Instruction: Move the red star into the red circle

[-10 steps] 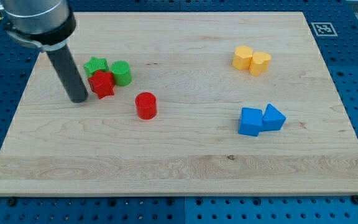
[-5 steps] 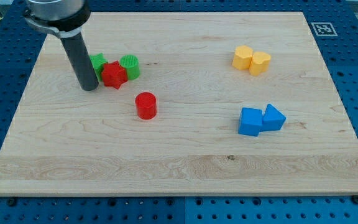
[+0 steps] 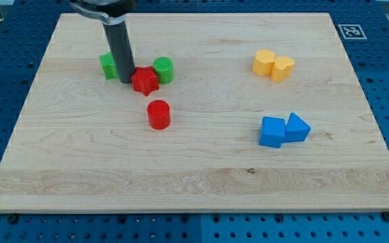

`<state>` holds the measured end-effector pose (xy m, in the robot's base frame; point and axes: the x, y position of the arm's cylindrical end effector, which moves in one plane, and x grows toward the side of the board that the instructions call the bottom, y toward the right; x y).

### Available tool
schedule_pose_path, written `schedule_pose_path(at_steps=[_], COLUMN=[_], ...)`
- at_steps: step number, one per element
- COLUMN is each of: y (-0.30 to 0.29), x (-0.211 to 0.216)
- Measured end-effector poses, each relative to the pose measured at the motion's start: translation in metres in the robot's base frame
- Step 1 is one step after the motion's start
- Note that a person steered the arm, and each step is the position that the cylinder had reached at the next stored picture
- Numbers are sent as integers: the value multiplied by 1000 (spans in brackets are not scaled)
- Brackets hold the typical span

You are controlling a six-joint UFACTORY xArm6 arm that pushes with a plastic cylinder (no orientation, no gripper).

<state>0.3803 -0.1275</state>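
The red star [image 3: 144, 82] lies on the wooden board [image 3: 194, 169] at the upper left. My tip [image 3: 126, 80] touches the star's left side. The red circle, a short red cylinder [image 3: 159, 114], stands just below and to the right of the star, a small gap apart. A green circle [image 3: 163, 70] touches the star's upper right. A green star [image 3: 108, 65] is partly hidden behind my rod, to the left.
Two yellow blocks [image 3: 273, 65] sit together at the upper right. A blue cube [image 3: 272, 131] and a blue triangular block [image 3: 297, 127] touch each other at the middle right. A black-and-white marker [image 3: 352, 31] is on the blue table, just outside the board's top right corner.
My tip has moved right and up the view, pushing the red star and the green circle to the right. The green star stayed behind on the left. The red circle has not moved.
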Motion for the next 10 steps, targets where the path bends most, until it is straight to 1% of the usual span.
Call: schedule_pose_path(at_steps=[1,4,5,7,8,9,10], y=[1,75,89,88,86,71,37], x=[-1,-4,4,48,58,66,54])
